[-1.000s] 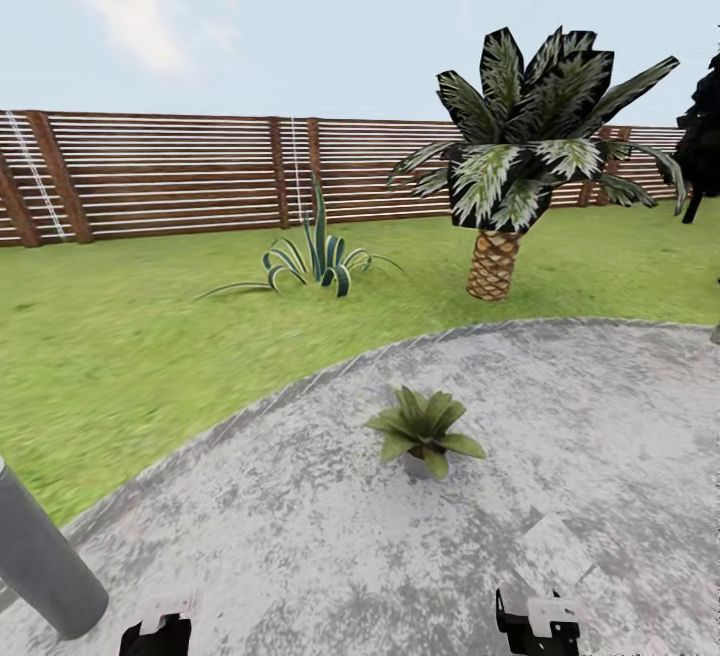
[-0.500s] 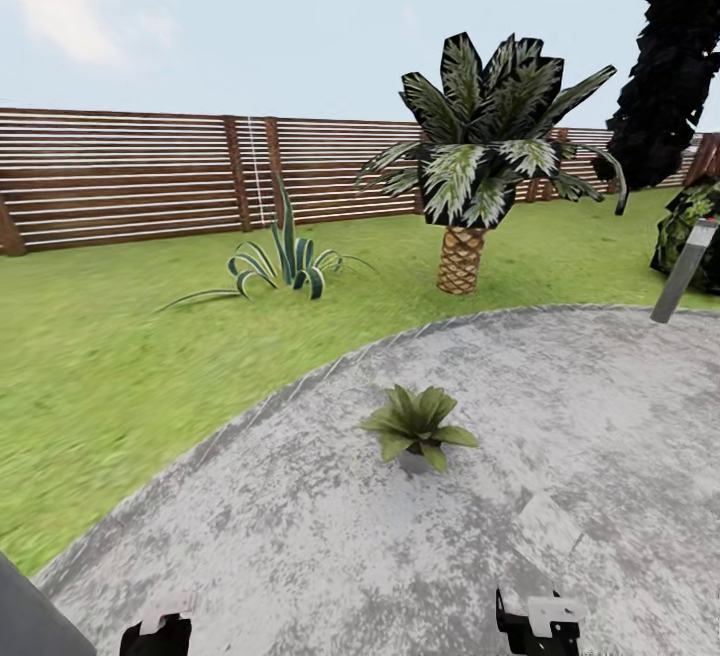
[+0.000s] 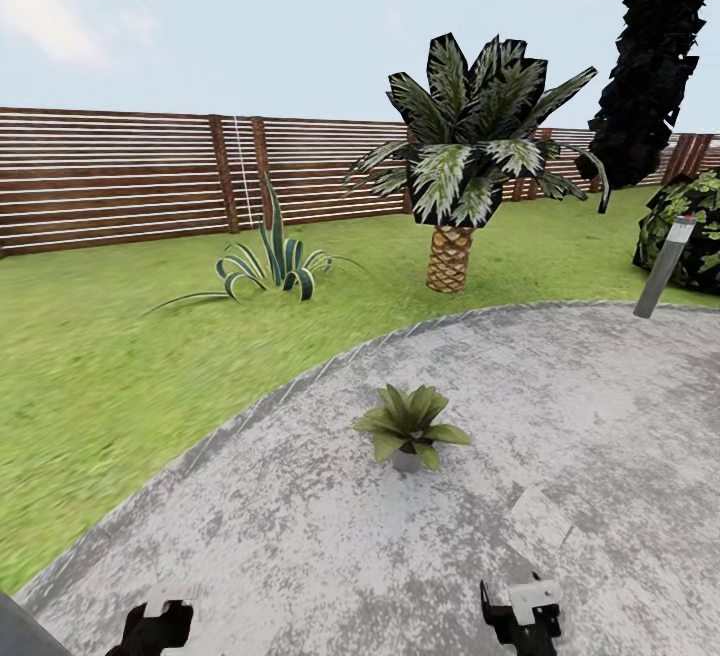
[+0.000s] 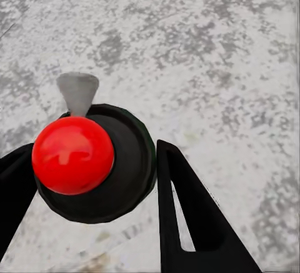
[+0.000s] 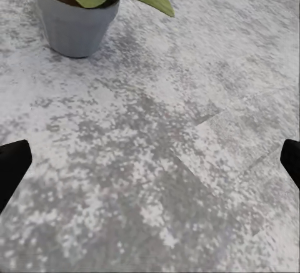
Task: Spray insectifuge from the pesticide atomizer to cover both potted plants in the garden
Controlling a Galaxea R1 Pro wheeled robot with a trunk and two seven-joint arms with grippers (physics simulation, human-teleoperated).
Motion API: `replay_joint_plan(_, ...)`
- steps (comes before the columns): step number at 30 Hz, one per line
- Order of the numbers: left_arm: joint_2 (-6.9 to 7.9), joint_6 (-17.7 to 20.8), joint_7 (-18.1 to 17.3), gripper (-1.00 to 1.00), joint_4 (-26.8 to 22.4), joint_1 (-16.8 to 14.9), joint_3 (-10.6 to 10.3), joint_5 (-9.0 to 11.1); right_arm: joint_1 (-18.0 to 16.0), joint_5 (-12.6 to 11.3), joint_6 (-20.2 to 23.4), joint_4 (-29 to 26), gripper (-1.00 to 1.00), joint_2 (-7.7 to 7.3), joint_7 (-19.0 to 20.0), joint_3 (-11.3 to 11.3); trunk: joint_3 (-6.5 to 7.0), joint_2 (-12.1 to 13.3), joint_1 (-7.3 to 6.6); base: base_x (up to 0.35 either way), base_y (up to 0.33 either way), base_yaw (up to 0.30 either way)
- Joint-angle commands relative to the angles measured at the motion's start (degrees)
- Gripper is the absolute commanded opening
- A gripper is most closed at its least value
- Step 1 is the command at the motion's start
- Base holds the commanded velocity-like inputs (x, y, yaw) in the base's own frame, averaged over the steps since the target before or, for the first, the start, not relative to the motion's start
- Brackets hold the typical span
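One potted plant (image 3: 408, 426), a low rosette of green leaves in a small grey pot, stands on the round grey patio (image 3: 300, 536); its pot (image 5: 74, 26) shows close in the right wrist view. The second potted plant is out of view. The pesticide atomizer (image 4: 75, 154), black with a red round top and a grey nozzle, sits between the fingers of my left gripper (image 4: 90, 160), which is shut on it. My left gripper (image 3: 155, 629) is low at the left of the head view. My right gripper (image 3: 520, 616) stands open a short way before the plant, its fingers spread wide.
Green lawn (image 3: 120, 376) borders the patio on the left. Beyond it stand a striped agave (image 3: 272, 261), a palm (image 3: 455, 186), a dark tree (image 3: 655, 56), a bush (image 3: 690, 231) and a brown slatted fence (image 3: 110, 176). A grey post (image 3: 664, 268) stands at the patio's right edge.
The whole picture has slid left, so the camera has turned right: the grey post at the left mostly left the frame and the right post, tree and bush came in. Both grippers sit slightly higher.
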Motion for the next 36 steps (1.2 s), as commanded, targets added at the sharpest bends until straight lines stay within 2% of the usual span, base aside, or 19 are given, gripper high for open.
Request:
replay_joint_plan(1,0.07,-0.13,-0.50,-1.00,-0.51,-0.08,0.51,-1.92,-0.05,1.87,-0.05,-1.16,1.00,0.03,-0.27,1.58,-0.05,-0.02,-0.01,0.000,0.000,0.000)
replay_joint_plan(3,0.14,0.15,-2.52,-1.00,-3.64,-0.19,0.50,-6.39,-0.03,5.38,0.67,-4.85,1.00,0.08,2.46,5.65,-0.05,-0.02,-0.01,0.000,0.000,0.000)
replay_joint_plan(4,0.13,0.31,-4.11,-1.00,-4.81,-0.21,0.52,-7.84,-0.05,6.31,1.38,-5.83,1.00,0.09,4.88,6.39,-0.05,-0.02,-0.01,0.000,0.000,0.000)
replay_joint_plan(5,0.14,0.50,-7.10,-1.00,-6.46,-0.23,0.54,-9.79,-0.22,7.36,3.09,-6.83,1.00,0.09,10.10,7.04,-0.05,-0.02,-0.01,0.000,0.000,0.000)
replay_joint_plan(8,0.24,0.64,-14.35,-1.00,-9.97,-0.29,0.40,-13.25,-1.68,8.26,6.87,-8.76,1.00,0.10,23.78,7.54,-0.05,-0.02,-0.01,0.000,0.000,0.000)
replay_joint_plan(9,0.40,0.66,-17.48,-1.00,-10.90,-0.31,0.19,-15.13,-2.25,8.40,7.52,-9.96,1.00,0.10,27.67,7.61,-0.05,-0.02,-0.01,0.000,0.000,0.000)
replay_joint_plan(10,0.73,0.74,-22.58,-1.00,-11.94,-0.51,0.00,-18.82,-2.81,8.53,8.13,-11.78,1.00,0.06,31.94,7.66,-0.05,-0.02,-0.01,0.000,0.000,0.000)
replay_joint_plan(12,0.98,0.91,-29.75,-1.00,-13.30,-1.83,-0.08,-24.26,-3.30,8.68,8.60,-14.33,1.00,-0.06,36.25,7.70,-0.05,-0.02,-0.01,0.000,0.000,0.000)
replay_joint_plan(14,1.11,1.09,-35.28,-1.00,-13.94,-3.43,-0.18,-27.21,-3.64,9.59,8.78,-16.21,1.00,-0.25,40.28,7.71,-0.05,-0.02,-0.01,0.000,0.000,0.000)
replay_joint_plan(15,1.10,1.13,-38.11,-1.00,-14.16,-4.15,-0.25,-28.20,-4.02,10.84,8.82,-17.09,1.00,-0.34,42.69,7.72,-0.05,-0.02,-0.01,0.000,0.000,0.000)
replay_joint_plan(16,0.94,1.36,-41.61,-1.00,-14.35,-5.37,-0.30,-30.31,-4.92,13.29,8.85,-17.87,1.00,-0.40,45.90,7.72,-0.05,-0.02,-0.01,0.000,0.000,0.000)
replay_joint_plan(19,-0.06,2.33,-42.44,-1.00,-15.33,-6.31,-1.20,-30.99,-5.87,13.78,9.84,-18.23,1.00,0.59,46.75,8.68,-0.04,-0.02,-0.01,0.000,0.000,0.000)
replay_joint_plan(20,-0.35,2.65,-42.71,-1.00,-15.40,-6.64,-1.51,-31.26,-6.19,13.58,9.82,-18.09,1.00,0.91,47.07,8.37,-0.04,-0.02,-0.01,0.000,0.000,0.000)
replay_joint_plan(21,-0.01,2.30,-42.36,-1.00,-15.24,-6.30,-1.15,-31.55,-6.52,13.24,9.49,-17.77,1.00,1.24,46.72,8.04,-0.04,-0.02,-0.01,0.000,0.000,0.000)
replay_joint_plan(25,1.22,1.01,-41.06,-1.00,-15.16,-5.00,-0.21,-30.60,-6.46,12.91,8.22,-17.56,1.00,2.28,45.44,7.06,-0.04,-0.02,-0.01,0.000,0.000,0.000)
replay_joint_plan(30,1.06,0.54,-41.13,-1.00,-15.18,-5.61,-1.30,-29.82,-6.44,12.91,8.22,-17.54,1.00,2.45,44.40,7.16,-0.04,-0.02,-0.01,0.000,0.000,0.000)
replay_joint_plan(35,-0.55,1.81,-42.72,-1.00,-15.31,-7.06,-2.89,-29.85,-6.75,12.95,8.24,-18.04,1.00,3.12,44.82,8.53,-0.04,-0.02,-0.01,0.000,0.000,0.000)
replay_joint_plan(36,-3.82,7.33,-45.87,-1.00,-15.32,-11.72,-16.87,-29.88,-6.93,12.86,8.29,-18.17,1.00,3.52,48.87,14.86,-0.04,-0.02,-0.01,0.000,0.000,0.000)
